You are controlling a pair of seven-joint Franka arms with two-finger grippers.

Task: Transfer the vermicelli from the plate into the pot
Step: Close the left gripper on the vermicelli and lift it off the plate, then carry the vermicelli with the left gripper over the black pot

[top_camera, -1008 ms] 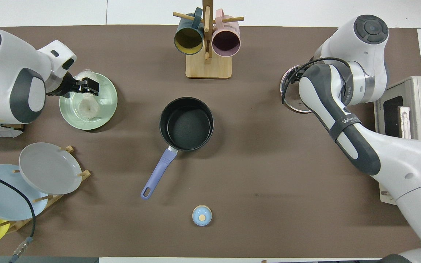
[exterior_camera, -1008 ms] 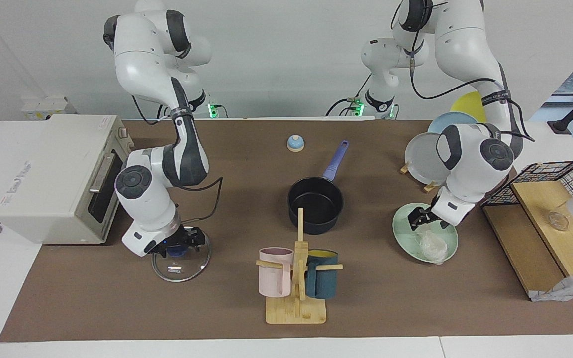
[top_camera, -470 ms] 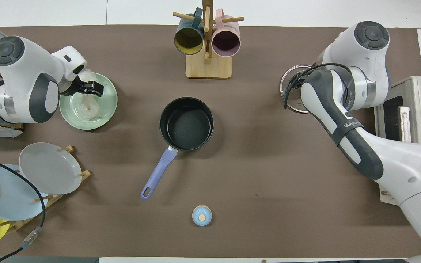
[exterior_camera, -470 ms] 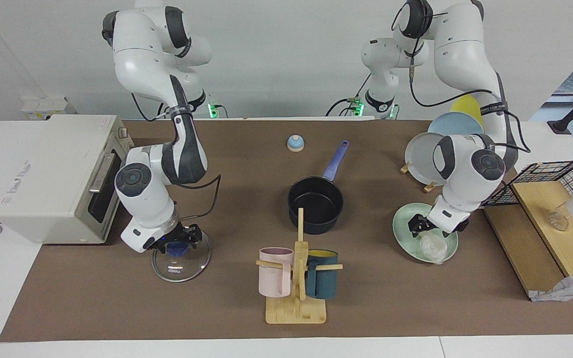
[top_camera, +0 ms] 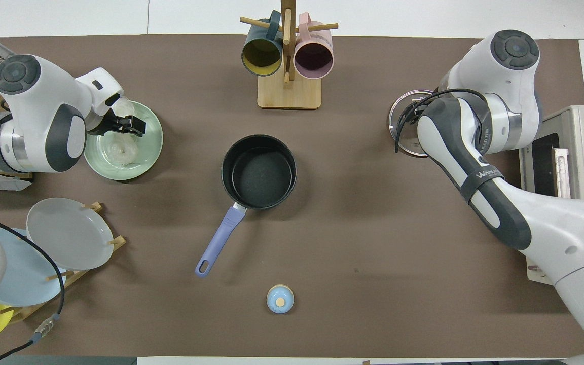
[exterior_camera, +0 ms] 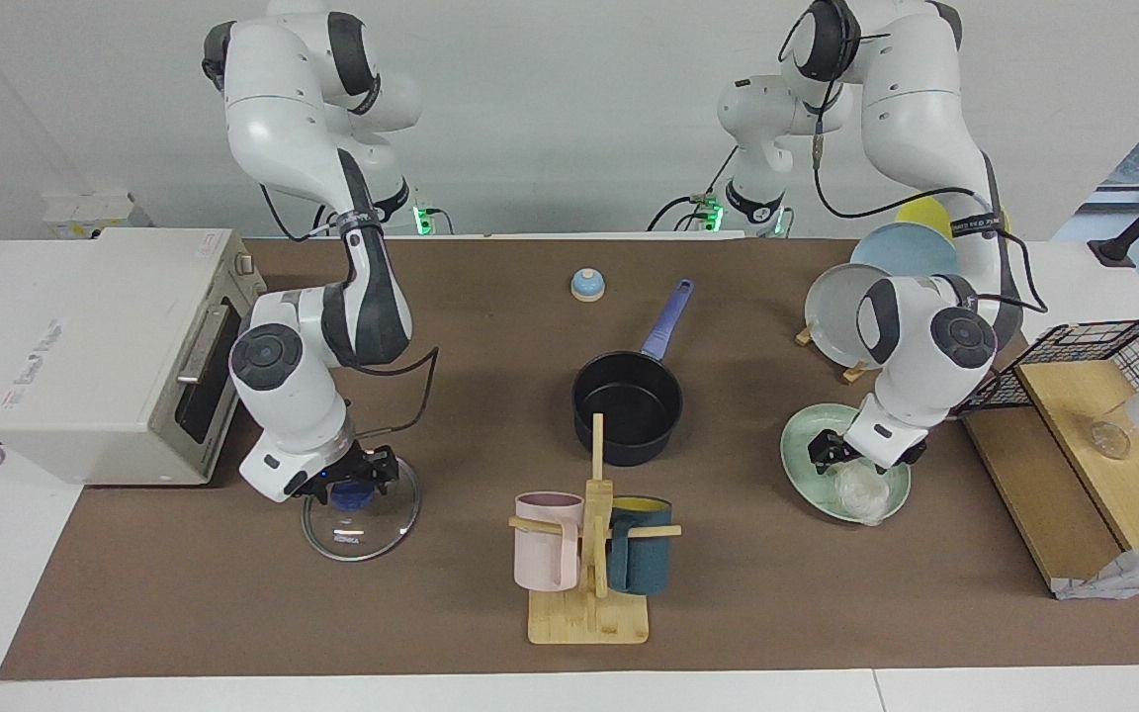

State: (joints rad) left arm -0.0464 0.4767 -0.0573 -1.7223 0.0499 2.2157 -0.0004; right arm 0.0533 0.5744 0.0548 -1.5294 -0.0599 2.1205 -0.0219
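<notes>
Here the vermicelli [exterior_camera: 861,488] lie in the plate [exterior_camera: 799,457] at centre-right of the facing view; the pot [exterior_camera: 627,405], mid-frame, holds nothing. The left end effector [exterior_camera: 838,451] hangs over the plate, the right end effector [exterior_camera: 352,477] over a glass lid [exterior_camera: 360,514]; both are spread; whether the right one is closing, I cannot tell.

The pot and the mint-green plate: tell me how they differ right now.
The pot is black, deep-walled and has a long purple handle; the plate is pale mint-green, shallow and has no handle. The pot is empty, while the plate holds the vermicelli. The left gripper is low over the plate; no gripper is over the pot. Both are round and sit flat on the table.
</notes>
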